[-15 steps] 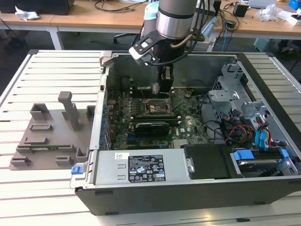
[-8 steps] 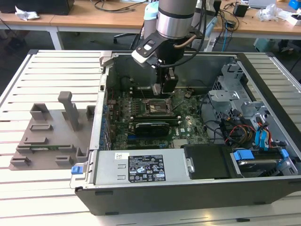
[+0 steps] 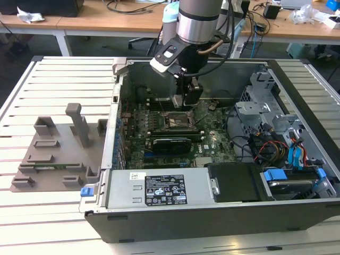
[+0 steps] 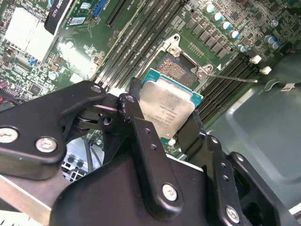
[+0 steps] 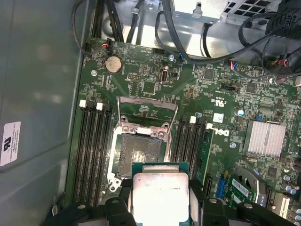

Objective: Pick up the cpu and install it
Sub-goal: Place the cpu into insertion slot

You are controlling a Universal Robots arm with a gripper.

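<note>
The arm [image 3: 199, 21] reaches straight down into the open computer case [image 3: 212, 220]. Its gripper [image 4: 164, 103] pinches the cpu [image 5: 160, 195] by two opposite edges, just above the open socket [image 5: 138, 157]. Faint print marks the cpu's lid.

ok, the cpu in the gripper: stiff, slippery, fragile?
Probably stiff: the cpu is a flat plate with a metal top, spanning the gripper without sagging. Maybe slippery: it is held by thin edges alone, so it could twist or slide. Likely light, and the thin green board at its rim looks easy to chip.
</note>
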